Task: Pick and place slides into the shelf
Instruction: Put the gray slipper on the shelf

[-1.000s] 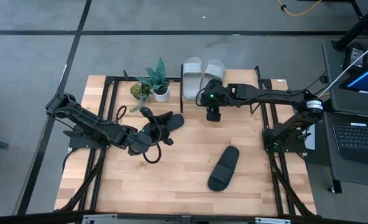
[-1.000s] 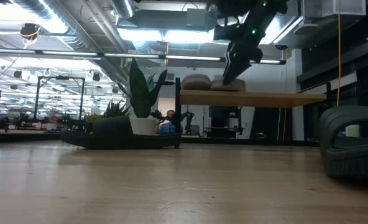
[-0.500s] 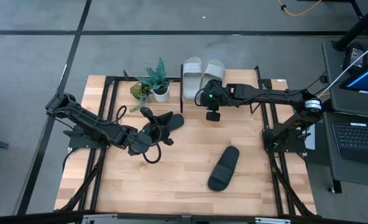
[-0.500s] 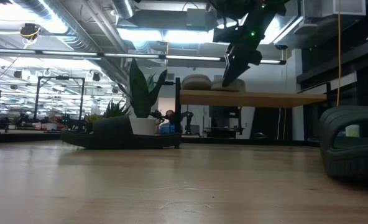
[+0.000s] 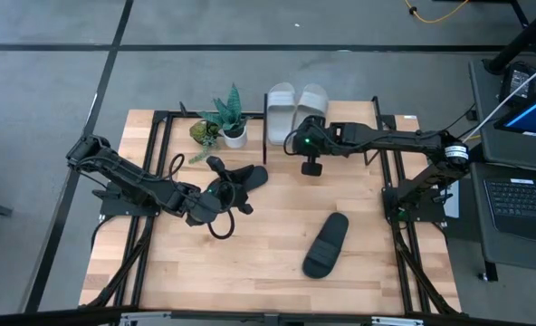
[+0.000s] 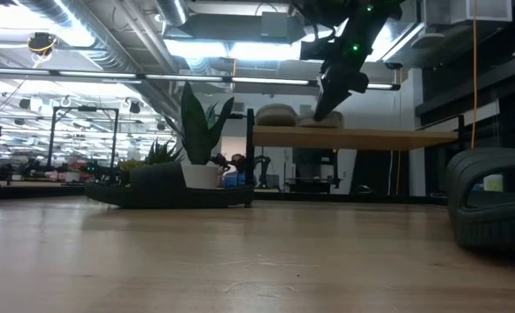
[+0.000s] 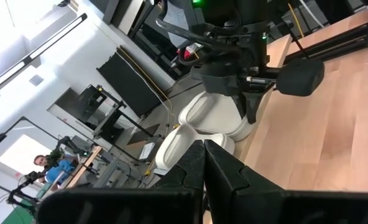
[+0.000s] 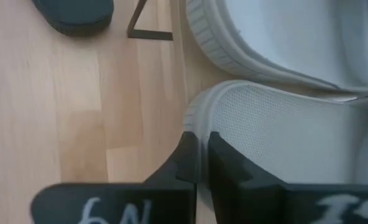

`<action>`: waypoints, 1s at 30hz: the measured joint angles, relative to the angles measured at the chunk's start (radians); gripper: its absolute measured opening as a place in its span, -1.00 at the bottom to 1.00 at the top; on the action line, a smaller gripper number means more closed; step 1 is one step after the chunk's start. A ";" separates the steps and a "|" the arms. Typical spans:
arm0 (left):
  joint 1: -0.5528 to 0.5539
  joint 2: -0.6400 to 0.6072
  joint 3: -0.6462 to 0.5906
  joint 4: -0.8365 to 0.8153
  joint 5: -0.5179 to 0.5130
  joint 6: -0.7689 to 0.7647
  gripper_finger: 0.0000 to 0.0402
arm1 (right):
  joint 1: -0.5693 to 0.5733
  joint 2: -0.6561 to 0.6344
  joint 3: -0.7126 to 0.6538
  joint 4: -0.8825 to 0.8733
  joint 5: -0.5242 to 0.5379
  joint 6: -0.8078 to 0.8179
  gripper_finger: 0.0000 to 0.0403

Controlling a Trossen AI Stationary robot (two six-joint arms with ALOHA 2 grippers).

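Two pale slides [image 5: 280, 109] [image 5: 313, 101] lie side by side on the shelf's top board [image 6: 371, 137] at the table's far edge. My right gripper [image 6: 318, 111] is shut and points down at the near end of the right pale slide [image 8: 277, 130]. One black slide [image 5: 327, 244] lies flat on the table, near right. The other black slide [image 5: 250, 177] lies on the table left of the shelf. My left gripper [image 7: 202, 149] is shut high above it, pointing toward the shelf. My right gripper's shut fingertips [image 8: 187, 143] stand at the near rim [image 8: 199, 106] of the right pale slide, coming from above; I cannot tell whether they touch it. My left gripper is raised over the near-left end [image 5: 230, 186] of the black slide.
A potted plant [image 5: 227, 122] stands at the far edge, left of the shelf's black upright [image 6: 249, 152]. Bare tabletop [image 5: 250, 263] lies between the two black slides. A laptop stand [image 5: 521, 181] stands beyond the table's right edge.
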 joint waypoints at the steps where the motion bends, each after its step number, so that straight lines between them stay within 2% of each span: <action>1: 0.000 0.000 0.000 0.000 0.000 -0.001 -0.99 | 0.000 0.000 0.000 -0.005 0.003 0.001 -0.91; 15: 0.000 0.000 0.000 0.000 0.000 -0.005 -0.99 | -0.001 -0.078 -0.001 -0.038 0.055 -0.011 -0.91; 23: 0.000 0.000 0.000 0.000 0.000 -0.005 -0.99 | -0.015 -0.092 -0.001 -0.030 0.051 -0.188 -0.91; 30: 0.000 0.000 0.000 0.000 0.000 -0.006 -0.99 | -0.063 -0.092 -0.001 -0.027 0.034 -0.242 -0.91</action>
